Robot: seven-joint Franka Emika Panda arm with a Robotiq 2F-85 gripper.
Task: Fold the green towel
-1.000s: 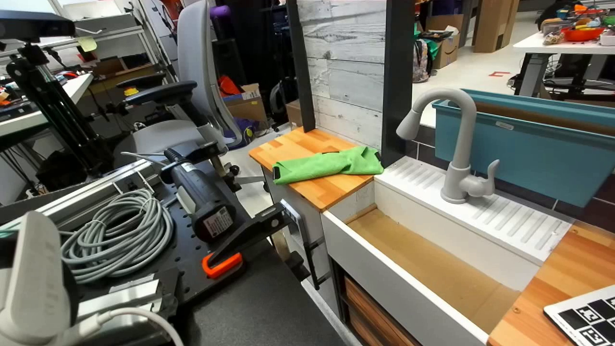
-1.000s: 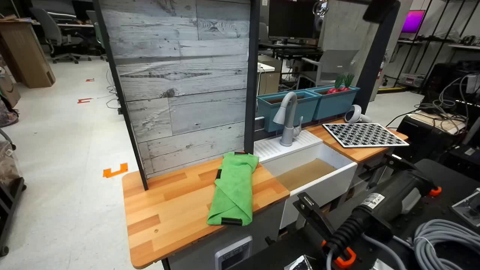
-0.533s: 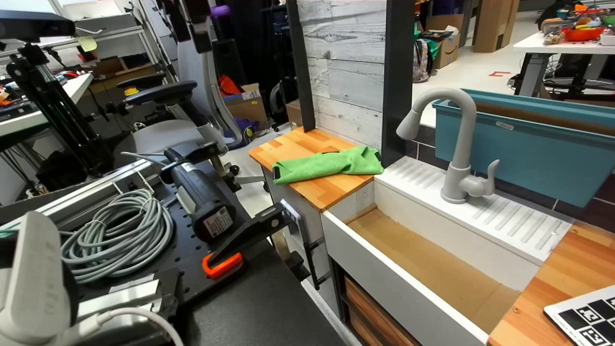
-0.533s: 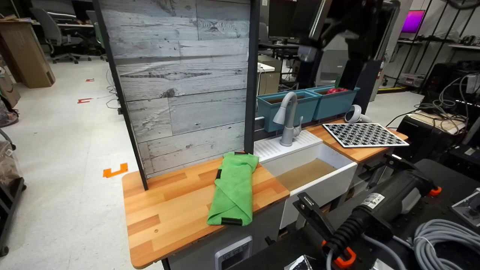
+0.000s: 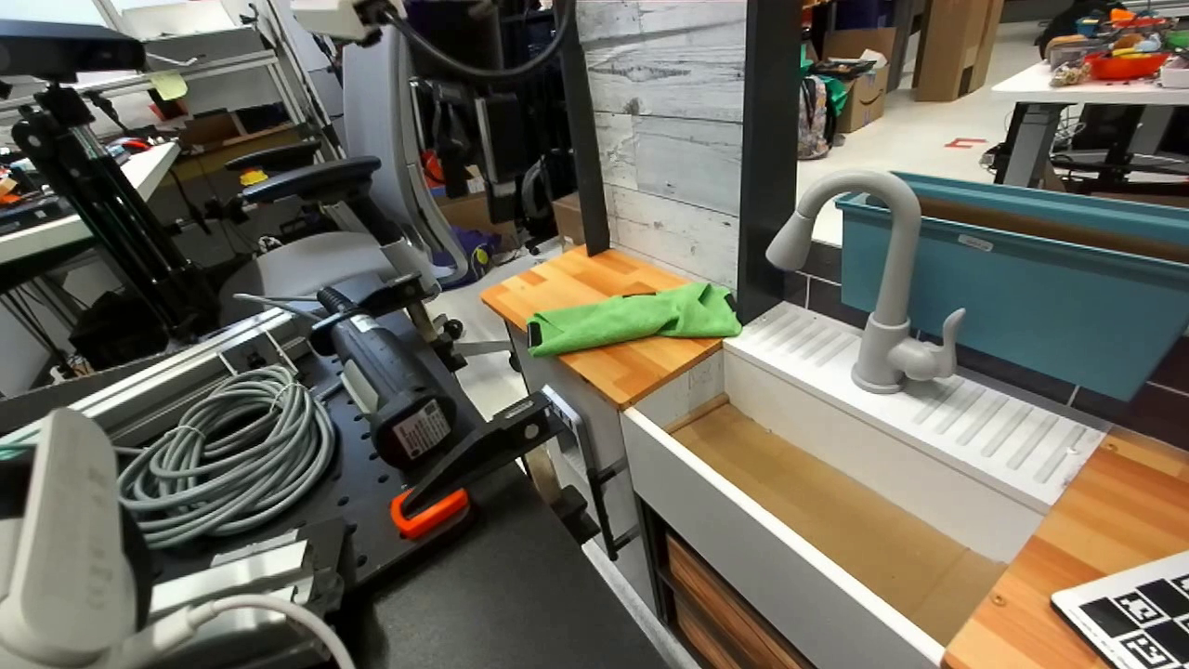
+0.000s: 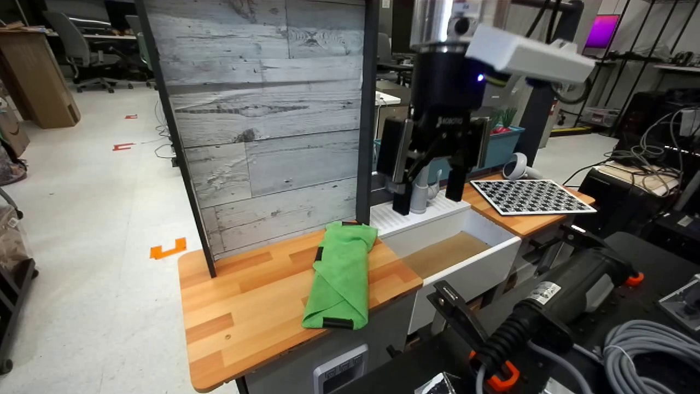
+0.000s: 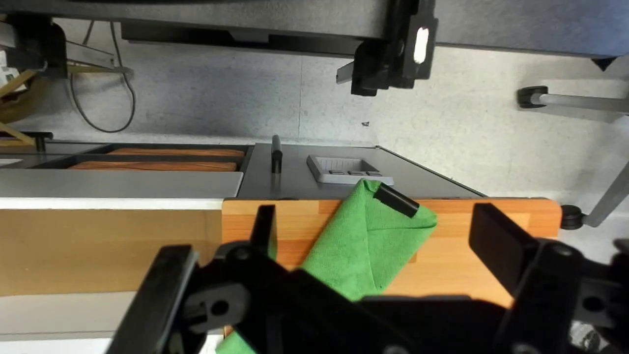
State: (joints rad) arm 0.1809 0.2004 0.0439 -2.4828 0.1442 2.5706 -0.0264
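The green towel point(image 5: 632, 321) lies as a long flat folded strip on the wooden counter point(image 6: 257, 306), left of the sink. It also shows in an exterior view point(image 6: 342, 279), with black strips at its ends and diagonal fold lines at its near end. In the wrist view the towel point(image 7: 363, 241) runs slantwise, its black-striped end at the counter's front edge. My gripper point(image 6: 429, 196) is open and empty, pointing down in the air above the counter and sink area. In the wrist view its fingers point(image 7: 376, 221) frame the towel from above without touching; the gripper body hides the towel's middle.
The white sink point(image 5: 780, 530) with a grey faucet point(image 5: 896, 279) adjoins the counter. A grey wood-pattern panel point(image 6: 262, 126) stands upright behind the towel. Teal planters point(image 5: 1003, 288) stand behind the sink. A checkered board point(image 6: 533, 197) lies on the far counter.
The arm has come into view from above and moved down toward the counter, its gripper open and pointing down. The towel has not moved.
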